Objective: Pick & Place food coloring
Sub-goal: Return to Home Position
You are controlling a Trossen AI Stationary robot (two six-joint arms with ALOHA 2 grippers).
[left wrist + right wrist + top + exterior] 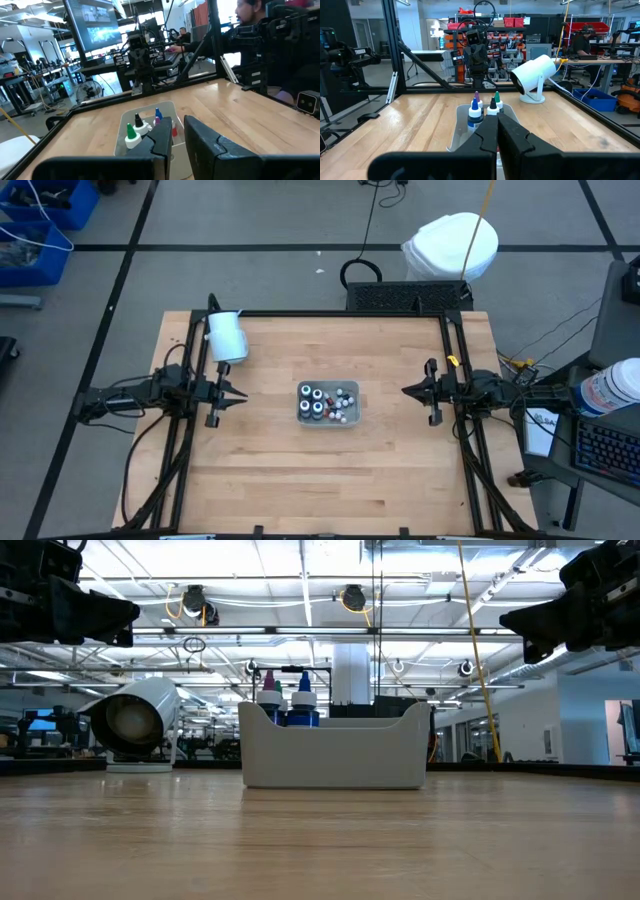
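Note:
The food coloring bottles (320, 402) stand upright in a pale grey tray (352, 420) at the table's middle. Their coloured tips (288, 702) show above the tray's wall (330, 755) in the low view. They also appear in the left wrist view as bottles (142, 127) and in the right wrist view as bottles (482, 111). My left gripper (240, 393) hovers left of the tray, open by a narrow gap (179, 142). My right gripper (406, 391) hovers right of the tray, shut (498, 131). Both are raised above the table and point at the tray.
A large white cylinder on a small stand (226, 335) sits near the table's far left corner. A black frame rail (340, 313) runs around the table's edges. Bare wood lies between each gripper and the tray and along the near side. A person (260, 20) sits beyond the table.

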